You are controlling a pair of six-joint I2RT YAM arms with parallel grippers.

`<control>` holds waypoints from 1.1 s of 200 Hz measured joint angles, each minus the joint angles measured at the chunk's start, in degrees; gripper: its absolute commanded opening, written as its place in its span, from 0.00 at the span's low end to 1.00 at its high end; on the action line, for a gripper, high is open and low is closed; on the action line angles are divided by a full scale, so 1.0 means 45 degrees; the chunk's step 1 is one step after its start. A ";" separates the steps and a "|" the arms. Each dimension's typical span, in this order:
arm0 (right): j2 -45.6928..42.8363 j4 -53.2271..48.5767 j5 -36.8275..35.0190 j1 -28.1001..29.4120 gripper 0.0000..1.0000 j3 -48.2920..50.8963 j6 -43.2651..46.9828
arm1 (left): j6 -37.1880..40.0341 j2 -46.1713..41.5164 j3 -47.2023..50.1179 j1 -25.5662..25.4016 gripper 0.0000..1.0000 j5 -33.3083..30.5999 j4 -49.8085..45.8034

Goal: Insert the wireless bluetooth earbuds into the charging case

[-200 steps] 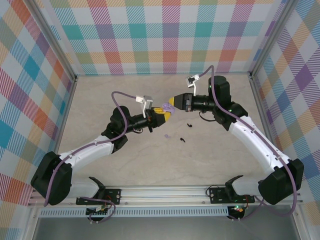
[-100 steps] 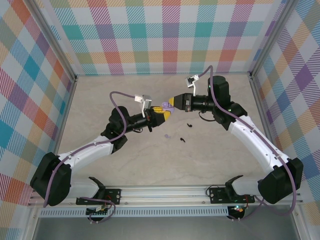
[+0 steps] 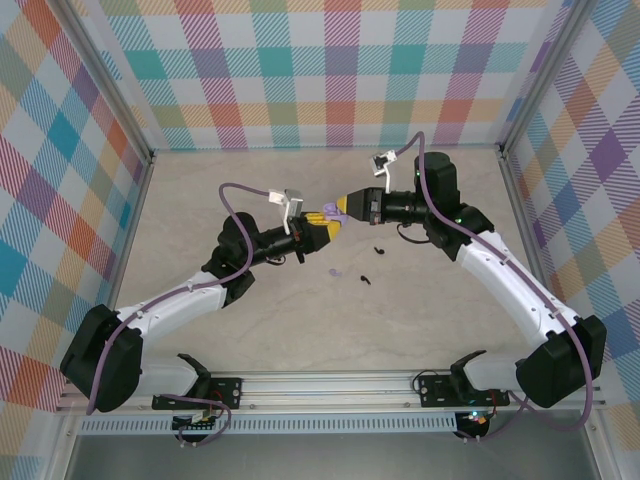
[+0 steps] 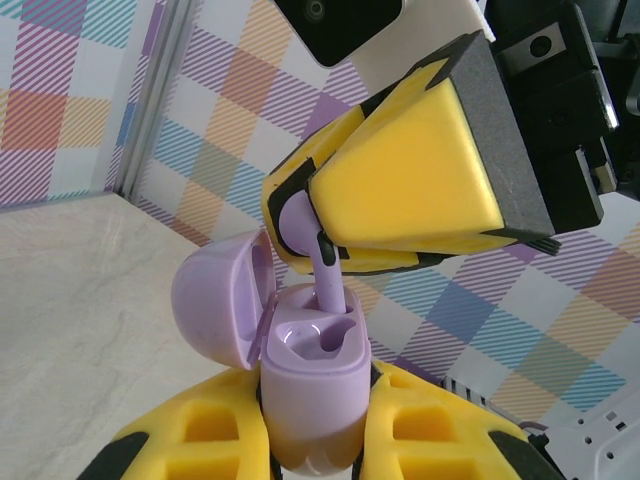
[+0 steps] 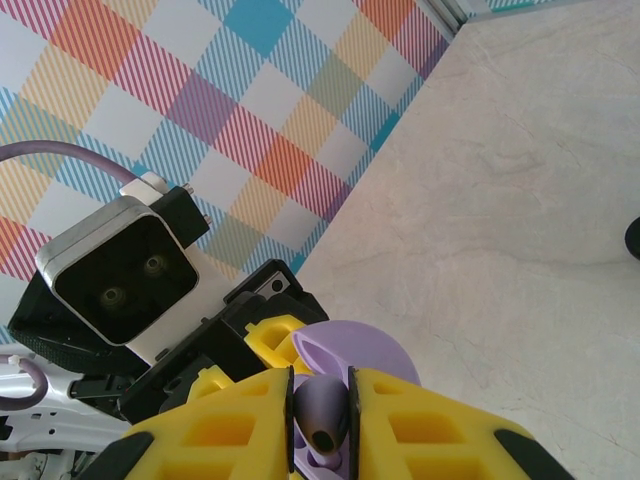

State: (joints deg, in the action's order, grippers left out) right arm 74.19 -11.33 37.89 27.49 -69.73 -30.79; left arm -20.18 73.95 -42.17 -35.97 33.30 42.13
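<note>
Currently a lilac earbud [image 4: 328,285] is hanging stem-down over the open charging case [image 4: 310,385], its lower end reaching into one of the case's hollows. The right gripper [image 5: 322,412] is pinching that earbud by its rounded head, with the two yellow fingers [image 5: 430,430] pressing on it from either side; in the right wrist view the bud is showing as a small dark oval in the narrow gap between them. The case is standing upright, with its round lid [image 4: 215,305] swinging back to one side on its hinge. The left gripper [image 4: 315,445] is clamping the lower body of the case between its own yellow fingers [image 4: 190,445], holding it off the table.

From above, both grippers are meeting tip to tip over the middle of the table [image 3: 200,200], the left arm reaching in from the left and the right arm from the right. Lying loose on the table just in front of them are a second lilac earbud [image 3: 335,271] and two black earbuds [image 3: 377,249] [image 3: 365,279], near each other but apart. Checked walls [image 3: 320,70] are enclosing the table on three sides.
</note>
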 measured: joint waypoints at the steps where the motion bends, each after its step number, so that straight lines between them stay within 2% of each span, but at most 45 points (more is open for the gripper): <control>1: 0.0000 0.0000 0.0000 0.0000 0.21 0.0000 0.0000 | 0.0000 0.0000 0.0000 0.0000 0.15 -0.0005 0.0000; 65: 0.0000 -0.0316 -0.0141 0.0034 0.22 0.0000 0.0185 | 0.0000 -0.0068 0.0039 -0.0005 0.15 -0.0272 0.0005; 160: -0.0005 -0.1379 -0.0617 0.0058 0.44 -0.0359 0.0831 | 0.0165 -0.0214 0.0092 -0.0015 0.15 -0.0277 -0.0423; 189: -0.0185 -0.1851 -0.1515 0.0058 0.46 -0.0374 0.1049 | 0.0554 -0.0651 0.0092 -0.0015 0.15 -0.0301 -0.0971; 220: -0.0505 -0.2919 -0.3313 0.0058 0.45 -0.0563 0.1039 | 0.1127 -0.1350 0.0087 -0.0029 0.15 -0.0359 -0.1972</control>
State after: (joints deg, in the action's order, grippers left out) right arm 71.92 -24.47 22.98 27.75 -72.27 -26.11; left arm -15.11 67.88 -41.78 -36.10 31.68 33.26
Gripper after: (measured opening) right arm 0.452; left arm 0.170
